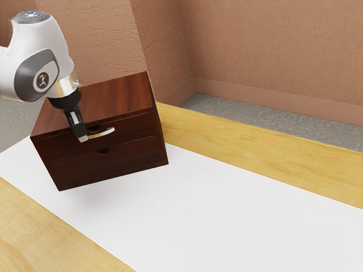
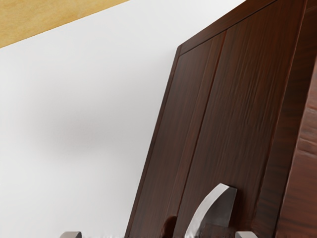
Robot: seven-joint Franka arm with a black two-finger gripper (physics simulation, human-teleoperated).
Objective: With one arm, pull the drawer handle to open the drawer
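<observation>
My claw point(image 1: 83, 135) is at the front of the cabinet point(image 1: 113, 93), released, its fingers straddling the metal handle point(image 1: 103, 132) of the upper drawer point(image 1: 133, 126) without clamping it. That drawer appears flush with the cabinet front, so I judge grasp and pull both outstanding. No brand, label or writing is legible.

The cabinet point(image 1: 96, 102) sits on the mat point(image 1: 198, 215) atop the worktop point(image 1: 255, 147); the pincer point(image 1: 81, 136) is at the cabinet's front, by the upper handle point(image 1: 102, 133).
</observation>
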